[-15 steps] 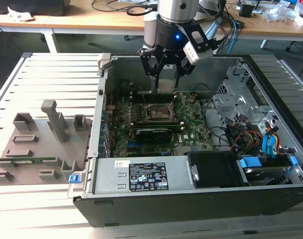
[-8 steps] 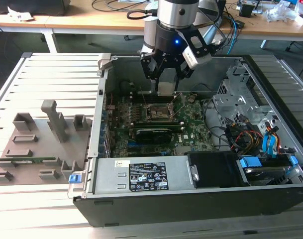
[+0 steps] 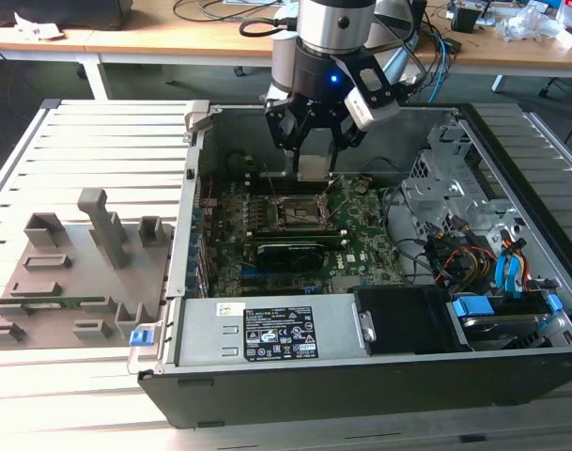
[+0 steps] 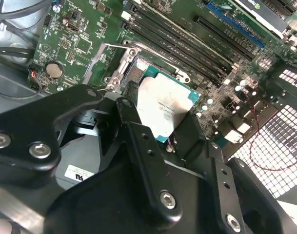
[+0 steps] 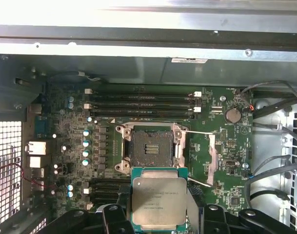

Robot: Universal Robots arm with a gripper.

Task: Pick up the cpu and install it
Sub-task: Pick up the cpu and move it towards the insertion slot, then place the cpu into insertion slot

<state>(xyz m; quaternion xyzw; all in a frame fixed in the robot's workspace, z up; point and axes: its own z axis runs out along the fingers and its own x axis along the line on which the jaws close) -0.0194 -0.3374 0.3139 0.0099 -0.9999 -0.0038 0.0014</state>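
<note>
Cpu (image 5: 159, 201) sits clamped by its edges between the fingers of the gripper (image 3: 314, 152), metal top up. First wrist view shows the open socket (image 5: 149, 147) just beyond it. Exterior view adds height: cpu hangs above the motherboard (image 3: 284, 246), inside the case (image 3: 267, 381).

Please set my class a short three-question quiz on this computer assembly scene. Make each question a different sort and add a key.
1. True or false: the cpu already sits in the socket.
2. What does the gripper hold between its fingers? A) a memory stick B) the cpu C) a cable
3. Fill the gap: in the first wrist view, the socket's contact field is ____ (bare or covered).

Key: 1 false, the fingers hold it clear of the socket; 2 B; 3 bare.
</note>
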